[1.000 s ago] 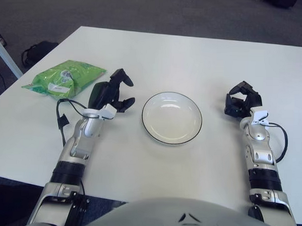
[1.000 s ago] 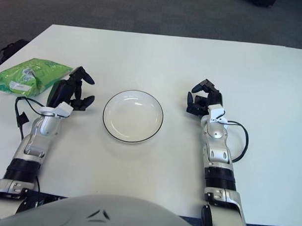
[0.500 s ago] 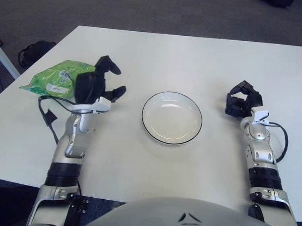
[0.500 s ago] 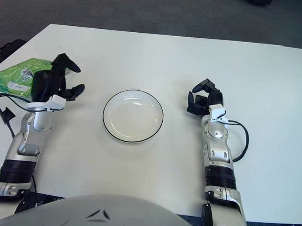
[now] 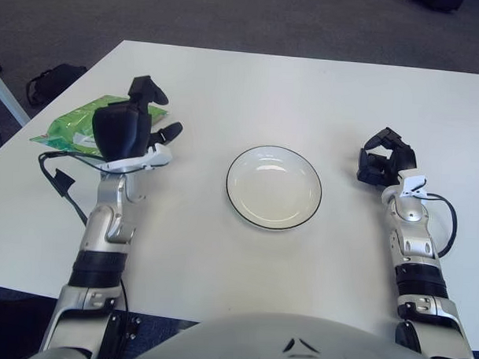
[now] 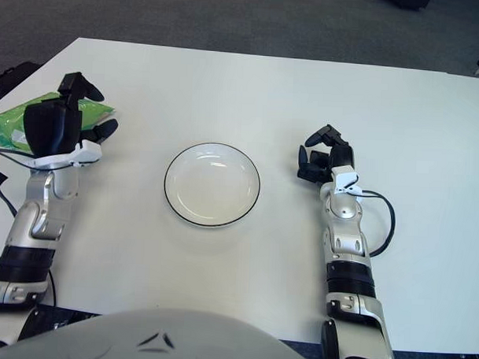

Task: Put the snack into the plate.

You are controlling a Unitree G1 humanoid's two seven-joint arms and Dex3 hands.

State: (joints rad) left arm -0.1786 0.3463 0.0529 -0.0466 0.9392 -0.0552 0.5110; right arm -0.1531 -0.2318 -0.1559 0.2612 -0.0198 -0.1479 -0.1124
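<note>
A green snack bag (image 5: 72, 127) lies flat at the table's left edge. My left hand (image 5: 129, 128) is raised over the bag's right part with its fingers spread, holding nothing, and it hides much of the bag. A white plate (image 5: 274, 186) with a dark rim sits empty at the table's middle. My right hand (image 5: 384, 162) rests on the table to the right of the plate, fingers loosely curled, holding nothing.
The white table (image 5: 305, 95) stretches back and to the right. A dark bag (image 5: 56, 78) lies on the grey floor beyond the table's left edge. A cable (image 5: 62, 185) loops off my left wrist.
My left hand has shifted a little left and forward from the snack bag's right edge to above the bag and now covers much of it. The right hand and the plate have not moved.
</note>
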